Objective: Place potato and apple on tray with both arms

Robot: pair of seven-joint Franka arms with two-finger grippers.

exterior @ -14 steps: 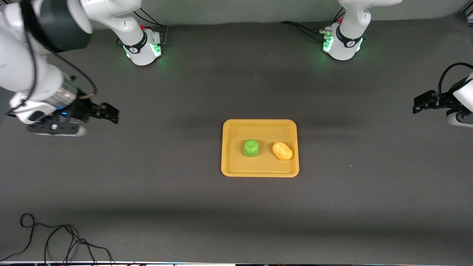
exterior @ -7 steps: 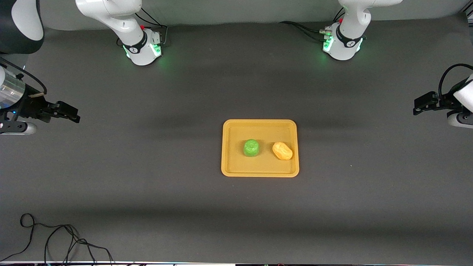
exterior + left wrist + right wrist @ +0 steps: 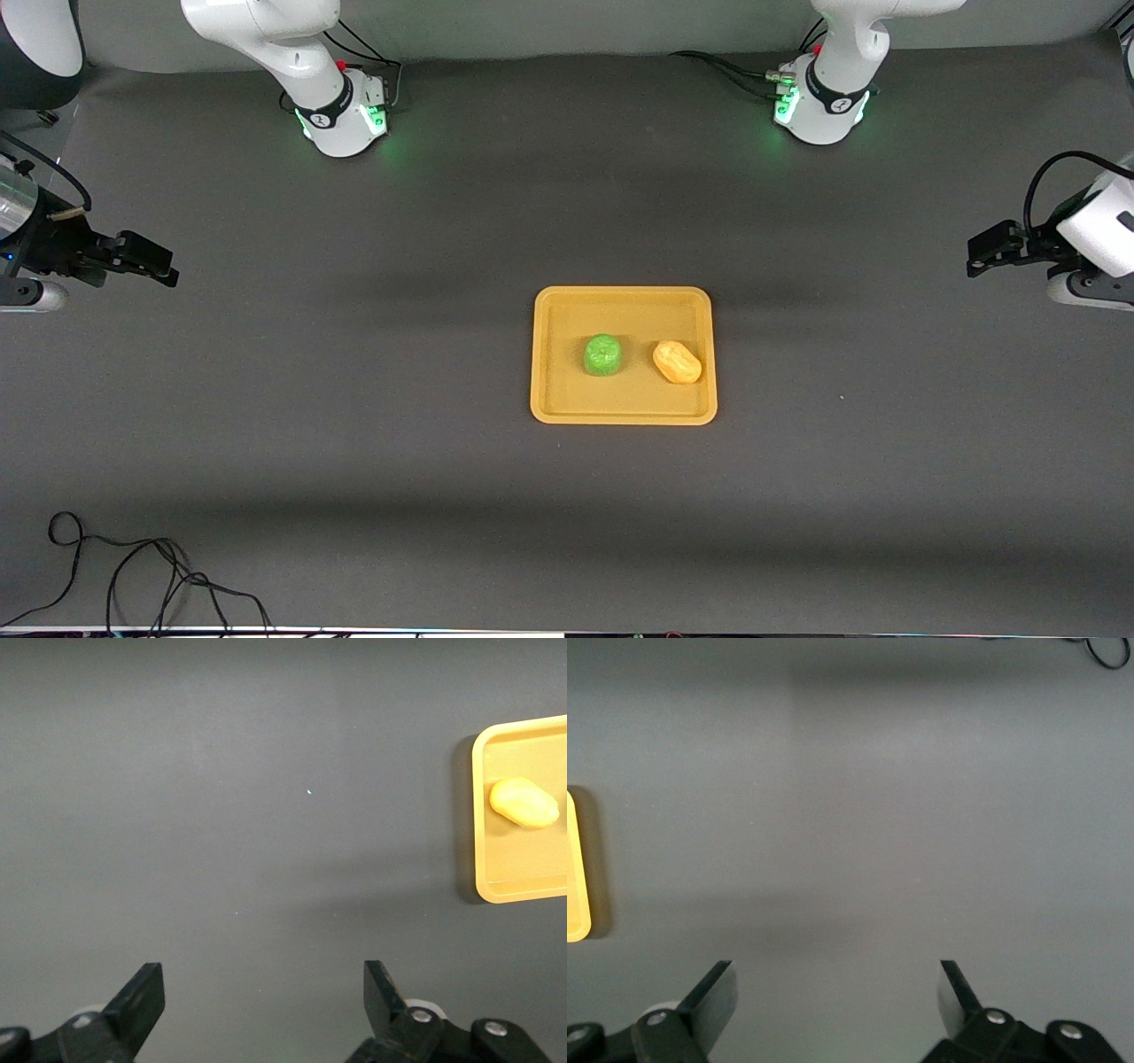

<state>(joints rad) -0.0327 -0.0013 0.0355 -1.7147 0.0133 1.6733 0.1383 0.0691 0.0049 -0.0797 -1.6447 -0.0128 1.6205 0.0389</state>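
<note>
The yellow-orange tray (image 3: 623, 409) lies at the table's middle. The green apple (image 3: 602, 354) and the yellow-orange potato (image 3: 677, 361) rest side by side on it, the potato toward the left arm's end. My left gripper (image 3: 977, 251) is open and empty above the table at the left arm's end, well clear of the tray. Its wrist view (image 3: 264, 992) shows the tray's rim (image 3: 478, 815) and the potato (image 3: 524, 804). My right gripper (image 3: 158, 265) is open and empty over the right arm's end. Its wrist view (image 3: 834, 992) shows only a sliver of the tray (image 3: 576, 868).
A loose black cable (image 3: 133, 576) lies coiled on the table at the corner nearest the front camera, at the right arm's end. It also shows in the right wrist view (image 3: 1099, 649). The two arm bases (image 3: 341, 115) (image 3: 819, 106) stand along the table's edge farthest from the camera.
My right gripper has drawn away from the tray toward the right arm's end of the table. My left gripper has shifted slightly toward the tray. The apple and potato have not moved.
</note>
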